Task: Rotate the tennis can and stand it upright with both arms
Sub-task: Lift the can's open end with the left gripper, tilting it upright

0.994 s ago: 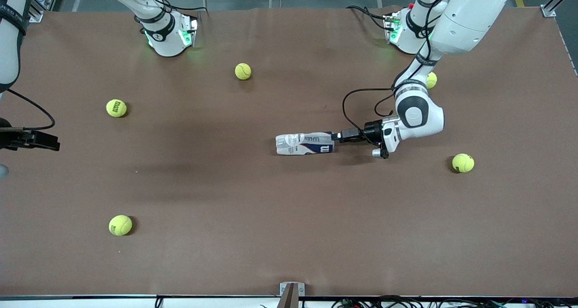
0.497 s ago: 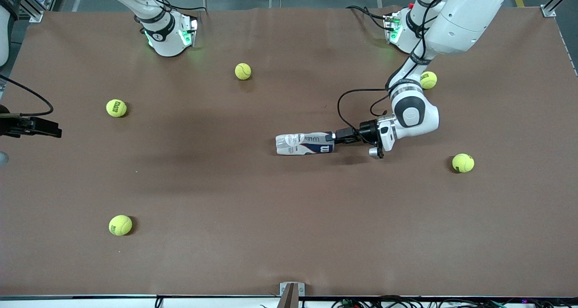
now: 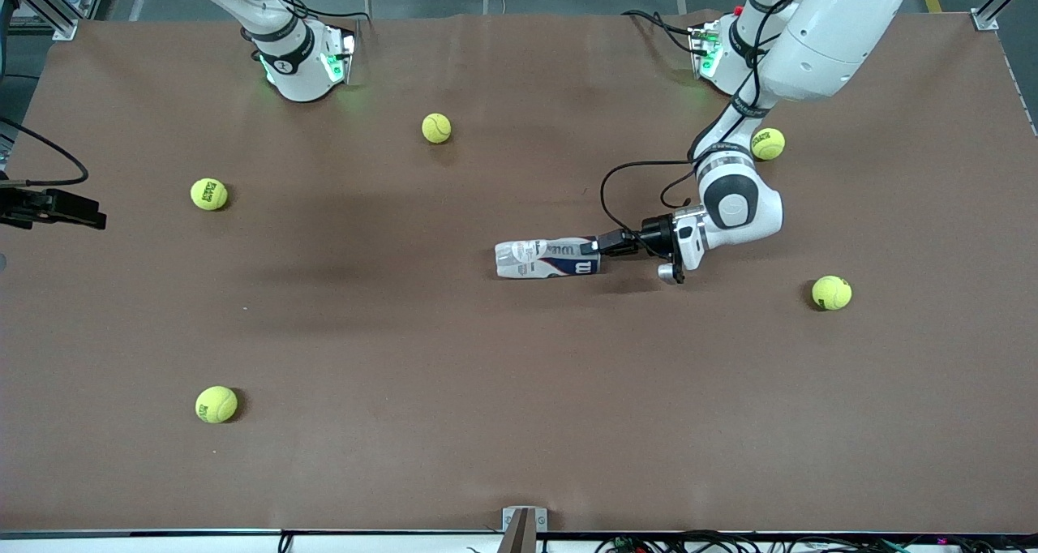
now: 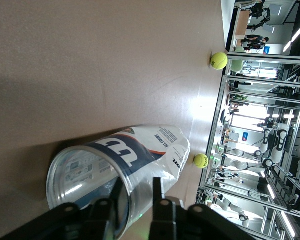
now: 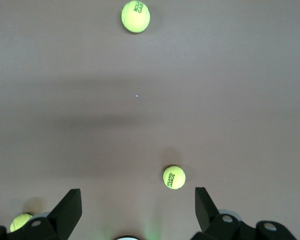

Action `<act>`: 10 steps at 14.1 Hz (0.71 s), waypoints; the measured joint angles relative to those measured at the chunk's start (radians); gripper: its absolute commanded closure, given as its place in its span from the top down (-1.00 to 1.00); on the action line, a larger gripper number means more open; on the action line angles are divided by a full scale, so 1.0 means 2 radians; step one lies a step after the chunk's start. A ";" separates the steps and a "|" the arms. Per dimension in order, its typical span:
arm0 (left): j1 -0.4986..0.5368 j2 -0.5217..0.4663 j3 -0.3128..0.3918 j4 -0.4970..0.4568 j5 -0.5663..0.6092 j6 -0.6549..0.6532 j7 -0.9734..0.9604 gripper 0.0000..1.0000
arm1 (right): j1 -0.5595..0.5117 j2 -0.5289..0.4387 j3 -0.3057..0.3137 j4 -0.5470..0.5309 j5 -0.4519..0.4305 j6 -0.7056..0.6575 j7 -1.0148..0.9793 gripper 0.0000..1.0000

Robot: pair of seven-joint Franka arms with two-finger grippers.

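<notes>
In the front view, the tennis can [image 3: 547, 258] lies on its side near the middle of the brown table [image 3: 519, 423]. The left gripper [image 3: 596, 247] is at the can's open end, the end toward the left arm's side of the table. One finger looks to be inside the mouth and the other outside, closing on the can's wall. The right gripper [image 3: 73, 210] hangs at the middle of the frame's edge by the right arm's end of the table. Five tennis balls [image 3: 209, 194] sit well apart around the table (one is half hidden by the left arm, in the upper part of the frame).

In the left wrist view, the can fills the lower middle of the frame, with its open mouth toward the camera. The two black fingers [image 4: 161, 212] at the bottom are closing on the clear wall, one on each side of it.

In the right wrist view, the fingers [image 5: 67, 212] stand spread wide apart at the bottom corners of the frame, with nothing between them but bare table and a ball.
</notes>
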 measured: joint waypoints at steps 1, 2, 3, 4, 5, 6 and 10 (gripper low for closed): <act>0.000 0.000 0.000 0.002 0.000 0.000 0.000 -0.96 | 0.000 -0.006 0.000 -0.008 0.000 0.002 0.000 1.00; 0.000 -0.001 0.000 0.006 0.000 0.000 0.000 -0.99 | 0.000 -0.014 0.000 -0.018 0.000 0.005 0.000 1.00; 0.000 -0.004 0.000 0.011 0.000 -0.002 0.000 -1.00 | 0.000 -0.023 0.000 -0.028 0.000 0.009 0.000 1.00; 0.000 -0.007 -0.001 0.015 0.000 -0.004 -0.002 -1.00 | 0.000 -0.031 0.000 -0.038 0.000 0.013 0.000 1.00; -0.001 -0.013 -0.002 0.020 0.003 -0.003 -0.011 -1.00 | 0.000 -0.041 0.000 -0.047 0.000 0.015 0.000 1.00; -0.004 -0.019 -0.002 0.025 0.014 0.003 -0.030 -1.00 | 0.000 -0.050 0.000 -0.053 0.000 0.016 0.000 1.00; -0.020 -0.053 -0.002 0.060 0.132 0.031 -0.191 -1.00 | 0.000 -0.085 0.000 -0.069 0.000 0.016 -0.001 1.00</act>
